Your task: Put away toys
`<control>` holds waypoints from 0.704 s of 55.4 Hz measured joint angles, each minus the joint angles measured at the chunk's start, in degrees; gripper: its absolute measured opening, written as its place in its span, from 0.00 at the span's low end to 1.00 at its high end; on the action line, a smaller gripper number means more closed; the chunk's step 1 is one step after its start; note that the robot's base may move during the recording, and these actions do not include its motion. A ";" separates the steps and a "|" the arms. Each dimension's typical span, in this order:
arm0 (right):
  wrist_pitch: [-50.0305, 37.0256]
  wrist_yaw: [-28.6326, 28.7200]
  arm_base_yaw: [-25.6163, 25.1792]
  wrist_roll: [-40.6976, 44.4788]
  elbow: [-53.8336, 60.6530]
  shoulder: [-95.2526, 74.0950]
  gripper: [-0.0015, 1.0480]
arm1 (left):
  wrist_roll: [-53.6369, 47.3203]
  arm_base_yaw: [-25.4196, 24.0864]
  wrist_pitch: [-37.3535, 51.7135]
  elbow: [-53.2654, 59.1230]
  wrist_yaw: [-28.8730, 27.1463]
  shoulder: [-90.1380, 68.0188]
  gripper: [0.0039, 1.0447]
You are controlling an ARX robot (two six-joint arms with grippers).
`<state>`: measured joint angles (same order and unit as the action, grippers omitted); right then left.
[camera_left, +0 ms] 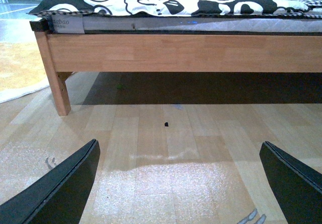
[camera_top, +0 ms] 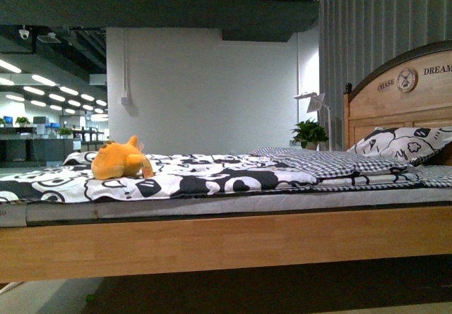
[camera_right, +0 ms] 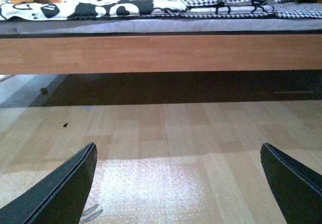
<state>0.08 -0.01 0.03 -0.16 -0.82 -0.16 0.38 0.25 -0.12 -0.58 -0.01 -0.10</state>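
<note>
Pickup looks unstarted: left fingers and right fingers open, empty; next, reach the plush toy on the bed

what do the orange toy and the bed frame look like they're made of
Orange toy: looks like soft plush fabric, matte and fuzzy-edged, with rounded stuffed shapes. Bed frame: seems to be light wood with a smooth satin finish; visible grain and jointed strips, though veneer cannot be ruled out.
</note>
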 joint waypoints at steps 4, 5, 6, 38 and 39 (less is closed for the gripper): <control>0.00 0.00 0.00 0.00 0.00 0.00 0.94 | 0.00 0.00 0.00 0.00 0.00 0.00 0.94; 0.00 0.02 0.00 0.00 0.00 0.00 0.94 | 0.00 0.00 0.00 0.00 0.00 0.00 0.94; -0.02 0.02 0.00 0.00 0.00 0.00 0.94 | 0.00 0.00 0.00 0.00 0.00 0.00 0.94; 0.00 0.00 0.00 0.00 0.00 0.00 0.94 | 0.00 0.00 0.00 0.00 0.00 0.00 0.94; 0.00 0.00 0.00 0.00 0.00 0.00 0.94 | 0.00 0.00 0.00 0.00 0.00 0.00 0.94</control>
<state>0.08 -0.01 0.03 -0.16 -0.82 -0.16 0.38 0.25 -0.12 -0.58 -0.01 -0.10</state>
